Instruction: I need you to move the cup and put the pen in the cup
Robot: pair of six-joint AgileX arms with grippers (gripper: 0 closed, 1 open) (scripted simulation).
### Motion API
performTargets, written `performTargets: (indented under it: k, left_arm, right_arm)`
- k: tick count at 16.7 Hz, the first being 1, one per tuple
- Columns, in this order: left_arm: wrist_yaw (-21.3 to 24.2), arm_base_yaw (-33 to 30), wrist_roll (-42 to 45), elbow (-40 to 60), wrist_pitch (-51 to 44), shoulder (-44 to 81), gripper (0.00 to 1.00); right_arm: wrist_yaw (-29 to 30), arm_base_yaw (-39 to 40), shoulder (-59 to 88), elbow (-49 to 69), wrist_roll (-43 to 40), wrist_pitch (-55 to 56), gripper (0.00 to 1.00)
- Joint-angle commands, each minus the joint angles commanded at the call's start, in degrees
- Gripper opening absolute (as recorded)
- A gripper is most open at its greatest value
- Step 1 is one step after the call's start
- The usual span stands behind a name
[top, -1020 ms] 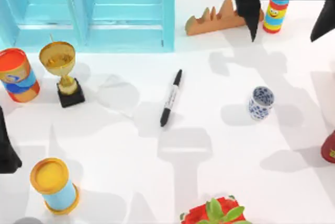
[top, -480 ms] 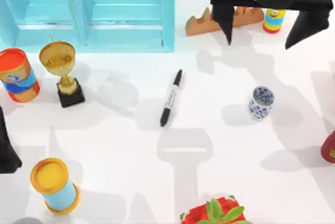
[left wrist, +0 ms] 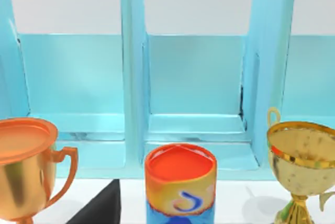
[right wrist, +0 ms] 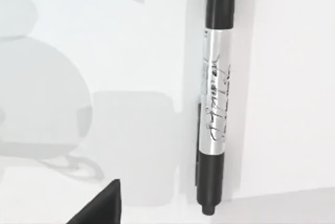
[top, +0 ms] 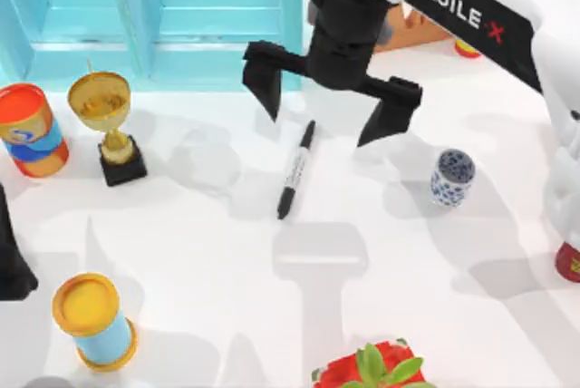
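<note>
The pen (top: 292, 178), black with a pale label band, lies flat near the table's middle; the right wrist view shows the pen (right wrist: 214, 93) close below. My right gripper (top: 317, 130) hangs open over the pen's far end, one finger on each side of it and wide apart, and a fingertip (right wrist: 99, 208) shows in the right wrist view. The cup (top: 451, 177), white with blue flowers, stands upright to the right of the pen, apart from both grippers. My left gripper (top: 9, 261) is parked at the table's left edge, open and holding nothing.
A blue shelf unit (top: 181, 16) fills the back left. A gold trophy (top: 107, 125) and an orange-topped can (top: 32, 130) stand at the left, a yellow-topped can (top: 91, 320) at front left. A potted plant (top: 376, 370) sits at the front, a red object (top: 569, 261) at the right edge.
My right arm has swung from the back right corner leftward and forward, ending over the pen's far end. Pen, cup and left arm have not moved.
</note>
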Motion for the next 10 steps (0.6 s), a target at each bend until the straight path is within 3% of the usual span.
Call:
performTargets:
  k: [10]
  left_arm:
    - [0.00,0.00,0.00,0.00,0.00,0.00,1.00]
  right_arm:
    - [-0.34,1.03,2.28,-3.14,1.80,5.60,1.00]
